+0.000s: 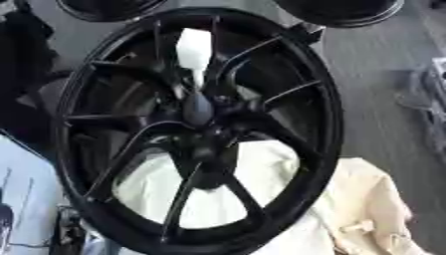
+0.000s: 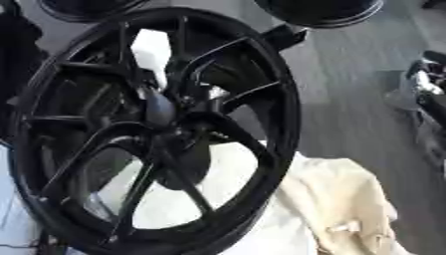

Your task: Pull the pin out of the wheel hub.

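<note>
A large black wheel rim [image 1: 324, 114] with thin spokes fills both views and leans over a cream cloth. Its dark hub [image 1: 198, 110] sits at the centre where the spokes meet. A white piece [image 1: 193, 49], wide at the top and narrowing to a thin tip just above the hub, stands among the upper spokes; it looks like the pin. Neither of my hands shows in either view.
The cream cloth [image 1: 370, 209] lies crumpled under and to the right of the rim. Two more black rims [image 2: 318, 11] sit at the top edge on the grey floor. A black and silver object [image 2: 428, 82] lies at the right edge, and dark shapes [image 1: 22, 45] crowd the left.
</note>
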Controlling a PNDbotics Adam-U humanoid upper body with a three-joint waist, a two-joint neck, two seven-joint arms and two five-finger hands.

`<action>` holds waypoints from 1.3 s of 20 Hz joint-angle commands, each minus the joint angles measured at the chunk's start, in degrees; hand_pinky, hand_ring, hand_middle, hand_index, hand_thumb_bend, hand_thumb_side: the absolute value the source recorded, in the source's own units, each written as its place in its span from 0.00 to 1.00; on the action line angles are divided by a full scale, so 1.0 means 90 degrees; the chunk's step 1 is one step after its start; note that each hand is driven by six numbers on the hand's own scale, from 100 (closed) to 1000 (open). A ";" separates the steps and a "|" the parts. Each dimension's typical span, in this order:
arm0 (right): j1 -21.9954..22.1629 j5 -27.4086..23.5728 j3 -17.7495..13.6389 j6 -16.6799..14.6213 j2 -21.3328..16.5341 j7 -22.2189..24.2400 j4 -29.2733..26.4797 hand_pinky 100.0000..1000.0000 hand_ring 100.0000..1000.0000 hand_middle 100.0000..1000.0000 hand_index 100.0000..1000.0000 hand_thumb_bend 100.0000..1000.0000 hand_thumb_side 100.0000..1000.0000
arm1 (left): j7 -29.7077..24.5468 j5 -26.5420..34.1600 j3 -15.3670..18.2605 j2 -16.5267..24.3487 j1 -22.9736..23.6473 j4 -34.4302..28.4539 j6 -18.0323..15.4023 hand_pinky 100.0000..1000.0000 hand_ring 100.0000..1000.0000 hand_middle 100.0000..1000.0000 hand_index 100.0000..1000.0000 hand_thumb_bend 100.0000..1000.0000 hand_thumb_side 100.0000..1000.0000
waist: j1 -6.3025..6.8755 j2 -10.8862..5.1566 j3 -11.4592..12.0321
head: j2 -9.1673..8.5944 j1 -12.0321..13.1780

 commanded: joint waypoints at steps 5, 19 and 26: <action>-0.0034 0.0013 -0.0051 -0.0002 -0.0145 0.0019 -0.0052 0.98 0.73 0.63 0.78 0.03 0.22 | -0.0057 -0.0002 -0.0012 0.0571 -0.0284 -0.0172 0.0006 0.74 0.75 0.70 0.69 0.08 0.83 | 0.0002 -0.0119 0.0007 | -0.0034 -0.0017; 0.0058 0.0012 0.0008 0.0009 -0.0240 0.0058 -0.0024 0.98 0.73 0.63 0.78 0.02 0.23 | -0.1241 0.0144 -0.0883 0.3454 -0.2019 -0.0957 0.0062 0.75 0.77 0.73 0.73 0.00 0.70 | 0.0041 -0.0273 -0.0063 | 0.0063 -0.0044; 0.0066 0.0025 0.0054 0.0018 -0.0269 0.0102 -0.0019 0.98 0.73 0.63 0.78 0.02 0.23 | -0.2284 0.0171 -0.1525 0.4544 -0.3016 -0.0968 -0.0076 0.75 0.77 0.72 0.73 0.00 0.64 | 0.0065 -0.0294 -0.0127 | 0.0088 -0.0020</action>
